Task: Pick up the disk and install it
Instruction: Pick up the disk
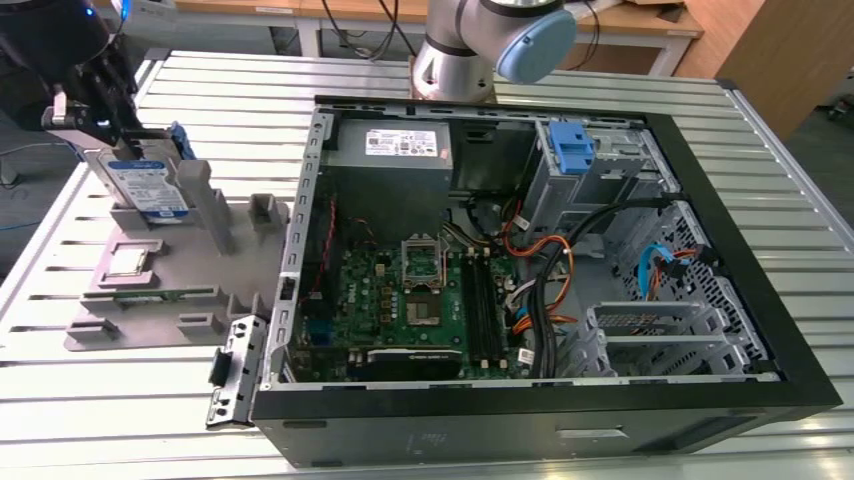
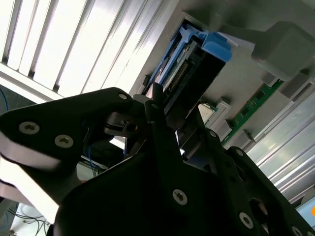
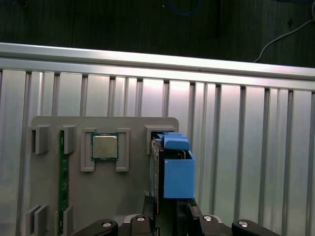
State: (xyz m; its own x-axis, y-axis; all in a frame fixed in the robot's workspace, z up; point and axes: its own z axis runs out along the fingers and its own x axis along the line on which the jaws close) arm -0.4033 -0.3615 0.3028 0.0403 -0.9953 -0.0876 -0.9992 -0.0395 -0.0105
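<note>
First wrist view: fingers (image 3: 193, 212) gripped the disk (image 3: 177, 179) upright in its holder (image 3: 133, 191); pickup step, seemingly; freeing it needed a straight lift.

In the first wrist view, a ribbed metal table (image 3: 256, 147) fills most of the frame, and a grey tray (image 3: 133, 196) lies flat on it. A square silver chip (image 3: 105, 146) sits in one of the tray's pockets. A thin green circuit strip (image 3: 61, 182) lies in a slot nearby. Near the middle of the frame the disk (image 3: 176, 169) stands on edge in the tray, blue plastic facing the camera. The black gripper (image 3: 171, 219) sits at the frame's edge, right at the disk's near end. Beyond the table's far rail is dark floor (image 3: 98, 22) with a blue cable (image 3: 184, 5) and a pale cable (image 3: 283, 35).
</note>
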